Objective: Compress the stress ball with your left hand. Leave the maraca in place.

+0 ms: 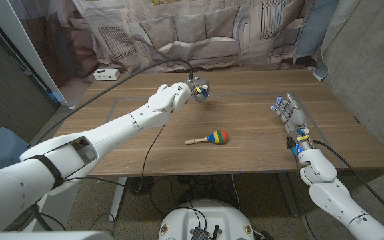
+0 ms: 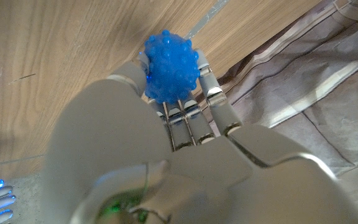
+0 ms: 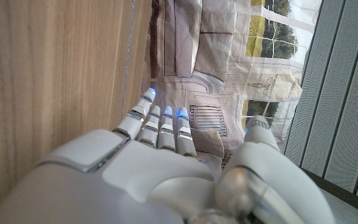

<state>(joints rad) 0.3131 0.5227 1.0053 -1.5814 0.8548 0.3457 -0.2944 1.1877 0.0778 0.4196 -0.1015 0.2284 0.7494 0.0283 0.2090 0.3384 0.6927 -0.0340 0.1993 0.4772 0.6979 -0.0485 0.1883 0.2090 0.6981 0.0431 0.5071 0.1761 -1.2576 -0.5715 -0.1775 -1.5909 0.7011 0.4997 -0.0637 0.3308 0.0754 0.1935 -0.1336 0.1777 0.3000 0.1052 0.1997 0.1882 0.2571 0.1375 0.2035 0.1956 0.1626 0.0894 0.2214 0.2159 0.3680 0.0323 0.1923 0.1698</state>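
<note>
Upper centre of the head view, the left hand [image 1: 199, 89] is clamped around the blue nubbed stress ball [image 2: 170, 66]; it looks soft, light and grippy, best squeezed evenly around its middle. The right hand [image 1: 289, 112] waits with fingers apart.

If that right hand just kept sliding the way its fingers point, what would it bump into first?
Probably nothing on the table: the right hand points toward the far edge, and beyond it hangs the curtain. Depth is unclear.

left hand [image 1: 199, 89] fingers curled, right hand [image 1: 289, 113] spread
</note>
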